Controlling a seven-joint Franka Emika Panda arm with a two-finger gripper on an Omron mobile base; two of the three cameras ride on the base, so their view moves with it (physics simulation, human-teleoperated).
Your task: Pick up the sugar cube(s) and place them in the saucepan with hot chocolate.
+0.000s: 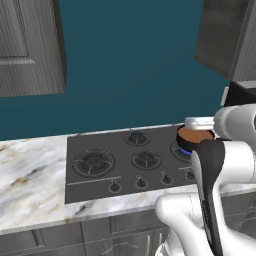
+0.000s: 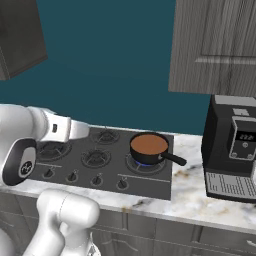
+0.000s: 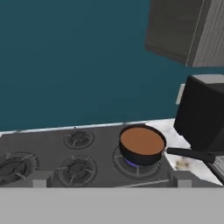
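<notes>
The saucepan [image 1: 194, 138] [image 2: 149, 146] [image 3: 142, 142] is small, round and dark, with smooth brown hot chocolate inside. It stands on the right front burner of the cooktop [image 1: 125, 160], over a blue flame, and its long black handle [image 3: 190, 153] points right towards the counter. In the hand view my gripper [image 3: 110, 182] is open with nothing between its fingers. It hovers above the front of the cooktop and looks towards the saucepan, which lies ahead and slightly to the right. The sugar cubes are out of view.
A black coffee machine [image 2: 234, 150] [image 3: 203, 113] stands on the marble counter [image 1: 30, 175] just right of the saucepan's handle. Wall cabinets [image 2: 215, 45] hang above. A row of knobs [image 1: 141, 183] lines the cooktop's front edge.
</notes>
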